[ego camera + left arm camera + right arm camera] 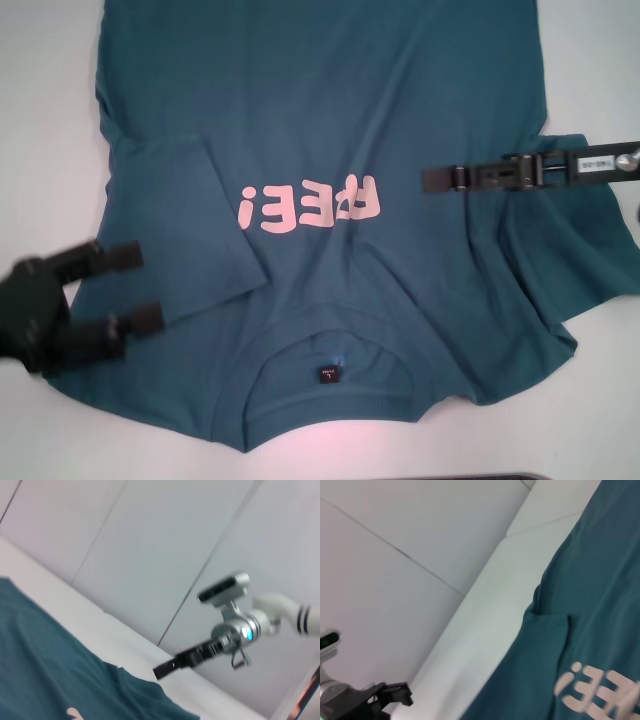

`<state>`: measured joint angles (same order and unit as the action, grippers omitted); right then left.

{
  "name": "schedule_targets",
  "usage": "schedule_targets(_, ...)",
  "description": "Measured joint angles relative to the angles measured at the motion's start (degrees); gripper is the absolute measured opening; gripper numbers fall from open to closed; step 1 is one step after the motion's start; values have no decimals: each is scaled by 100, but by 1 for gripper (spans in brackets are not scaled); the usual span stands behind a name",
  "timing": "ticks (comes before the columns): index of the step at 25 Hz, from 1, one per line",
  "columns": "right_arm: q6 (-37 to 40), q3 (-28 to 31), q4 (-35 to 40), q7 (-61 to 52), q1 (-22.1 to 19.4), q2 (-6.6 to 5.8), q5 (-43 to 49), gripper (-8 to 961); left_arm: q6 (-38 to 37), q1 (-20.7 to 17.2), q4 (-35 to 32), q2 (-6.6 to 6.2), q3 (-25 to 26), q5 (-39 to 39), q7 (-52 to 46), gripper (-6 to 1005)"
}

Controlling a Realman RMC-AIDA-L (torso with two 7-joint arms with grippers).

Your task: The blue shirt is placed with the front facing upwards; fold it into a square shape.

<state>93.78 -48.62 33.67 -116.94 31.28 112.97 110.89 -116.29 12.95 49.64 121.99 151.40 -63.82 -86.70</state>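
The blue shirt [330, 120] lies front up on the white table, its pink lettering [312, 204] upside down to me and its black neck label [328, 374] near the front edge. Its left sleeve [190, 235] is folded inward over the body. The right sleeve [570, 230] lies rumpled. My left gripper [135, 287] hovers open at the shirt's front left corner, with nothing between its fingers. My right gripper [432, 180] reaches in from the right over the chest beside the lettering. It shows as a single shut bar, also in the left wrist view [162, 669], with no cloth seen in it.
Bare white table [40, 120] shows to the left of the shirt and at the right [600, 70]. A pale panelled wall [150, 540] rises behind the table. A dark edge [500, 477] lies along the very front.
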Motion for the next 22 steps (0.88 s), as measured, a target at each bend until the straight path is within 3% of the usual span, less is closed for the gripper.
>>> schedule_targets(2, 87, -10, 40, 109, -41, -98, 144, 854, 64, -155, -164, 84, -71, 76, 653, 968)
schedule_targets(4, 245, 11, 131, 88, -72, -186, 531, 854, 103, -220, -344, 109, -70, 136, 1013, 964)
schedule_targets(7, 626, 265, 388, -383, -138, -377, 1340, 854, 82, -220, -447, 82, 51, 126, 810, 958)
schedule_targets(12, 1333, 1408, 1028, -1212, -171, -630, 2372, 853, 97, -83, -477, 78, 111, 119, 391, 949)
schedule_targets(16, 1339, 1942, 1518, -1700, -108, -671, 3136, 853, 35, 120, -480, 42, 43, 135, -302, 946)
schedule_targets(22, 1004, 2163, 1483, -1821, -115, -644, 3306, 853, -33, 237, -482, 39, -31, 145, -707, 946)
